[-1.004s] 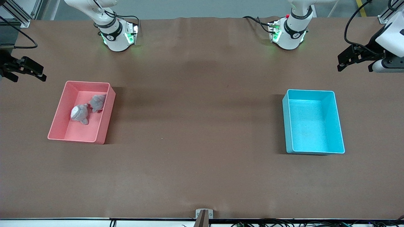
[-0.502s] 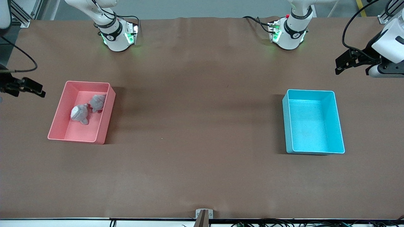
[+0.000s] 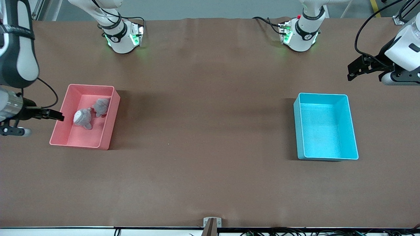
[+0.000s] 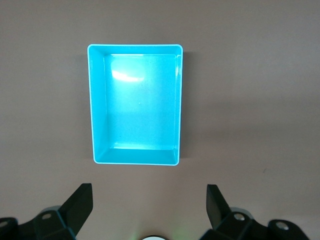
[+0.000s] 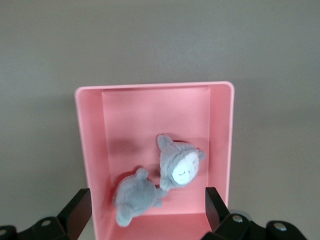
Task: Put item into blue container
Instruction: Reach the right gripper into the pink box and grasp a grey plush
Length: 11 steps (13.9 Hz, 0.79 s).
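1. Front view: A brown table [image 3: 210, 183] holds two bins well apart. The pink bin [image 3: 62, 115] sits toward the right arm's end; the blue container [image 3: 352, 131] sits toward the left arm's end and has nothing in it. Two grey plush toys lie touching in the pink bin: one with a white face [image 3: 82, 118], nearer the front camera, and one showing only grey fur [image 3: 101, 106]. The right gripper [image 3: 52, 114] hangs at the pink bin's outer wall, jaws released, holding nothing. The left gripper [image 3: 356, 67] hangs over bare table toward the left arm's end, beside the blue container's far corner, jaws also released, and waits.

2. Left wrist view: The blue container [image 4: 98, 105] appears whole and empty, ahead of the left gripper [image 4: 150, 200]. Its open fingers [image 4: 80, 202] frame bare table. No toy is visible here.

3. Right wrist view: The pink bin [image 5: 87, 140] lies directly ahead of the right gripper [image 5: 148, 200]. The white-faced toy [image 5: 179, 165] and the plain grey toy [image 5: 135, 196] sit between the lines of the spread fingers [image 5: 215, 205]. Only this view shows the closed eyes on the toy's face.

4. Judgement: The right arm is far nearer the toys, so the pickup looks like its job.
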Motion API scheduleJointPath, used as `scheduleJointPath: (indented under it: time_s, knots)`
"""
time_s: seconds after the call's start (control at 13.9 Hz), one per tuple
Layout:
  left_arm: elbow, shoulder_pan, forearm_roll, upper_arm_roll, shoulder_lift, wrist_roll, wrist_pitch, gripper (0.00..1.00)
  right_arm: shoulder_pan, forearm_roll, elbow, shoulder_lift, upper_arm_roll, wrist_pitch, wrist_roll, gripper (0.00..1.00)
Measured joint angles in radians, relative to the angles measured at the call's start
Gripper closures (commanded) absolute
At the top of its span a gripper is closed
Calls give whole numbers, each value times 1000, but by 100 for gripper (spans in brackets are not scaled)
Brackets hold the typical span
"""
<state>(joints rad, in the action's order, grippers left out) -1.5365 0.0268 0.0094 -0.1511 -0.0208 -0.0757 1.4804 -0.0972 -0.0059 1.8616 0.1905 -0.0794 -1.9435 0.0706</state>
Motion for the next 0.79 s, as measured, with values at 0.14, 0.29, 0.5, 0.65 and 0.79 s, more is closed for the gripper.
scheduleJointPath:
  time_s: [0.14,0.29,0.5,0.65,0.79]
  knots:
    - [-1,0,0,0,0,0,1,0,-12,0,129,0,-1,-139,0,0]
    - [-2,0,0,1,0,0,1,0,-37,0,255,-1,-2,-288,0,0]
    - [-7,1,0,1,0,0,2,0,-62,0,410,-1,-3,-478,0,0]
    - [-10,1,0,1,1,0,8,0,-66,0,454,0,-3,-533,0,0]
    - [-11,1,0,1,5,0,17,0,-68,0,466,8,-3,-564,0,0]
